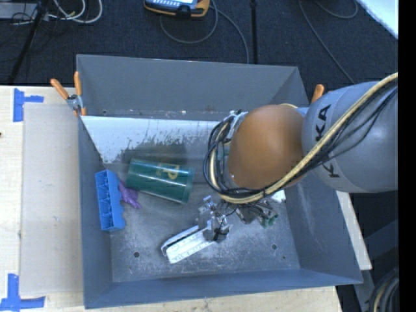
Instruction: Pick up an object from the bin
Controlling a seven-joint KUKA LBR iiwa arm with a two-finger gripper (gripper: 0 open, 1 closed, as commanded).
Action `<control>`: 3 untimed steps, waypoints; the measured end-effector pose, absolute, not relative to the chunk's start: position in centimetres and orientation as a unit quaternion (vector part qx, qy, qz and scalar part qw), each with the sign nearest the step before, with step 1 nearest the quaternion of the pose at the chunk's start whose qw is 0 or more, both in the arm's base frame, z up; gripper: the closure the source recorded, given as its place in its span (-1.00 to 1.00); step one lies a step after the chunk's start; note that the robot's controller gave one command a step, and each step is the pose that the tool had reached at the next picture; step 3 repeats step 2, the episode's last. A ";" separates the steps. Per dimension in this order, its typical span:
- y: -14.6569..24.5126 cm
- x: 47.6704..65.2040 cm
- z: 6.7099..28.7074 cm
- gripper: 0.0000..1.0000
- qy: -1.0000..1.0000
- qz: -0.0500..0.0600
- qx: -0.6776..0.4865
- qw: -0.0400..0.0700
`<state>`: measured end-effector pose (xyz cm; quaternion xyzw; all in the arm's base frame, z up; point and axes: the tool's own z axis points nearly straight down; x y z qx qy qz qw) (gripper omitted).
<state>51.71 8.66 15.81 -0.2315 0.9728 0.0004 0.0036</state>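
Bin (195,90): grey; floor mostly bare, so a straight lift looks workable.
Green can (159,179): on its side, well apart; best left undisturbed.
White flat strip (185,244): thin, pale, slanted at front centre; likely slippery, so grip across its width.
Gripper (218,231): low at the strip's upper-right end; open or closed, cannot tell.

Thing in question is that flat whitish strip (185,246), looks like a pale card or little packet with faint markings along it. It's lying flat, turned on a slant. Its upper right end sits right at the gripper (218,231), and the rest stretches away down and to the left of it.
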 end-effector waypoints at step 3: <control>9.5 51.2 22.1 1.00 0.973 0.001 -0.232 -0.003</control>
